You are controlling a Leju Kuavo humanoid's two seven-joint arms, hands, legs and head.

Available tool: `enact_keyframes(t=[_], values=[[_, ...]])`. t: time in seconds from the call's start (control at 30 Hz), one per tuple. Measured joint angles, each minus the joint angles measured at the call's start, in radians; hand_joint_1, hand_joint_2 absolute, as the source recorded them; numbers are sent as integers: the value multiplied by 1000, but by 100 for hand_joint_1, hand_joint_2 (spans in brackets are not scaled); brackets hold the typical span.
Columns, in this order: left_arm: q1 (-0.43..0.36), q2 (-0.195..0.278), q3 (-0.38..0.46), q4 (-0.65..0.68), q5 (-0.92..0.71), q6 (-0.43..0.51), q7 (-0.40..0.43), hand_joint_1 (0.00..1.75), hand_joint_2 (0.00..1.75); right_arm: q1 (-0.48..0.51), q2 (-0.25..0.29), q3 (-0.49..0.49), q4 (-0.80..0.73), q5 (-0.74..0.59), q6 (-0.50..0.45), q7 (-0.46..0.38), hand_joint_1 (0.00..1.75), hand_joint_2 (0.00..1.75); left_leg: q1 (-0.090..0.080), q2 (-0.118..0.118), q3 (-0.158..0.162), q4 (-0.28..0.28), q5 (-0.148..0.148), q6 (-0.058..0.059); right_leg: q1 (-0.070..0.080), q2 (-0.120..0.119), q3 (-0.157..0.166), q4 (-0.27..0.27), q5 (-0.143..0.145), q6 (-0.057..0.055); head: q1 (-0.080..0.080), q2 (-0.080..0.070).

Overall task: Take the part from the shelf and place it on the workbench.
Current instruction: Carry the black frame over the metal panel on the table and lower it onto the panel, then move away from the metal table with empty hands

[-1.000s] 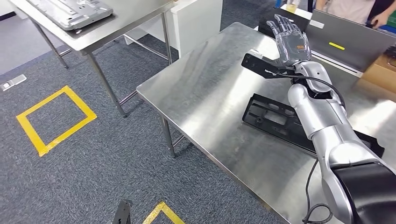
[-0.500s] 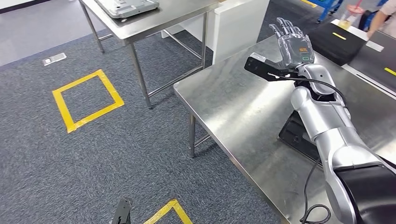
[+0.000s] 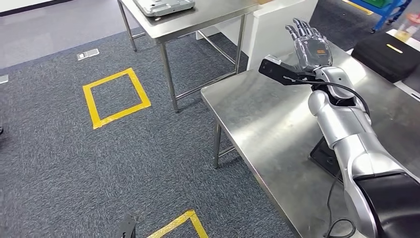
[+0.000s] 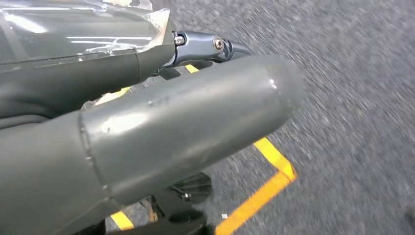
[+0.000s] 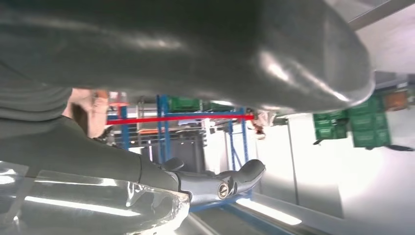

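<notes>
A black flat part lies on the steel workbench near its right side, mostly hidden behind my right forearm. My right hand is raised above the workbench's far corner, fingers straight and apart, holding nothing. In the right wrist view the right hand is wrapped in clear plastic, with a dark finger stretched out. In the left wrist view my left hand hangs over the carpet, its fingers extended and nothing in them.
A second steel table stands at the back with a grey metal plate on it. A white cabinet is beside it. Yellow tape squares mark the grey carpet. A black case sits at the far right.
The camera has turned left: the workbench, tables and floor marks have slid right in the picture, and the black part is nearly out of frame. My right hand stays raised and open.
</notes>
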Motion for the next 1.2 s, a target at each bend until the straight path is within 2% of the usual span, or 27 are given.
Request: enact_keyframes(t=[0.07,0.1,0.17,0.2,0.27,0.33,0.37,0.4,0.43,0.5,0.53,0.57,0.6,0.67,0.7,0.73,0.77,0.8,0.83,0.87,0.9,0.93,0.97,1.0,1.07,1.13,1.2], values=[[2,16,2,0,2,-7,0,0,0,1,-11,-1,-4,-1,0,0,0,0,-6,29,53,-100,29,5,9,-18,4,2,-9,11,1,0],[3,21,4,1,4,-8,0,0,0,1,-16,-1,-5,-2,0,-1,0,0,-10,32,62,-119,30,9,15,-27,7,2,-13,17,2,0],[10,29,5,2,5,-10,1,0,0,3,-21,-2,-6,-2,0,-1,0,0,-15,9,64,-126,29,21,20,-46,11,1,-20,29,4,0],[13,31,5,3,5,-11,1,0,0,4,-22,-1,-7,-2,0,-2,0,0,-16,-2,66,-129,31,28,19,-40,9,8,-27,33,4,0],[16,34,6,3,5,-11,1,0,0,7,-27,-2,-9,-3,0,-3,0,0,-15,-22,72,-135,35,44,12,5,-24,79,-64,33,5,0],[16,37,6,3,5,-11,1,0,0,15,-36,-2,-10,-3,0,-3,0,0,-15,-48,72,-136,35,52,8,50,-95,221,-120,27,6,0],[17,37,6,3,5,-11,1,0,0,20,-39,-2,-10,-3,0,-2,0,0,-16,-62,72,-136,35,53,8,58,-129,280,-137,28,6,0],[17,37,6,3,6,-12,2,0,0,25,-41,-2,-10,-3,0,-2,0,0,-17,-77,73,-136,35,53,8,61,-149,306,-138,32,6,0],[18,38,6,3,6,-13,2,0,0,28,-42,-2,-10,-3,0,-2,0,0,-17,-91,73,-135,35,53,9,64,-148,292,-122,39,6,0],[19,40,6,4,8,-18,3,0,0,30,-43,-2,-11,-3,-1,-3,0,0,-18,-118,76,-135,35,52,6,83,-94,159,-55,53,6,0],[20,41,6,4,8,-20,4,0,0,30,-44,-2,-12,-3,-1,-3,0,0,-19,-130,76,-133,34,50,5,101,-62,89,-26,54,6,0],[22,43,6,4,8,-22,4,0,0,30,-45,-2,-12,-4,-2,-4,0,0,-19,-141,74,-133,35,46,5,113,-39,39,-6,50,6,0],[25,46,6,4,8,-23,5,0,0,31,-47,-2,-12,-4,-3,-5,0,0,-19,-150,72,-133,36,42,7,121,-28,15,3,44,5,0],[36,53,7,5,8,-25,9,0,0,33,-47,-2,-13,-6,-4,-7,0,0,-18,-166,67,-137,40,30,9,107,-23,8,8,26,5,0],[42,56,7,6,9,-25,11,0,0,34,-46,-2,-14,-6,-4,-8,0,0,-19,-157,65,-134,37,25,6,98,-19,4,10,18,4,0],[46,59,7,7,9,-25,13,0,0,35,-45,-3,-15,-6,-4,-10,0,0,-21,-136,59,-118,25,20,3,88,-15,-1,12,7,3,0],[47,61,8,8,10,-25,14,0,0,35,-44,-3,-16,-6,-4,-11,0,0,-21,-107,44,-83,3,16,0,78,-11,-5,13,-2,2,0],[48,62,9,8,11,-26,15,0,0,36,-45,-3,-17,-6,-4,-11,0,0,-20,-74,20,-28,-27,12,2,68,-8,-6,12,-9,2,0],[48,62,11,8,11,-26,16,0,0,36,-45,-3,-17,-6,-4,-11,0,0,-16,-54,-12,39,-60,8,5,58,-6,-6,10,-15,1,0],[49,61,13,8,12,-27,16,0,0,38,-44,-3,-17,-6,-4,-11,0,0,-11,-44,-42,101,-84,4,8,47,-5,-6,9,-17,2,0],[49,60,15,8,13,-27,16,0,0,40,-43,-2,-17,-5,-5,-11,0,0,-7,-39,-60,138,-93,1,9,38,-5,-6,8,-18,2,0],[50,59,17,9,14,-27,16,0,0,43,-41,-2,-17,-5,-6,-12,0,0,-3,-36,-61,140,-85,-2,10,29,-4,-5,7,-18,1,0],[50,59,18,9,16,-27,16,0,0,45,-39,-2,-16,-5,-7,-12,0,0,0,-30,-38,98,-60,-4,11,20,-4,-5,6,-17,2,0],[50,59,19,9,17,-26,15,0,0,47,-38,-2,-16,-5,-9,-13,0,0,2,-18,1,27,-28,-5,11,12,-3,-5,5,-15,1,0],[49,59,21,9,18,-25,13,0,0,47,-36,-3,-16,-6,-14,-15,0,0,-3,9,70,-96,11,-1,16,-3,-1,-4,0,-8,2,0],[49,59,23,9,19,-23,12,0,0,47,-34,-3,-16,-6,-17,-17,0,0,-11,12,87,-130,14,8,21,-16,1,-4,-3,1,4,0],[51,60,25,10,21,-19,11,0,0,48,-31,-3,-16,-6,-18,-19,0,0,-14,-6,88,-139,20,22,22,-26,1,-3,-8,13,5,0]])
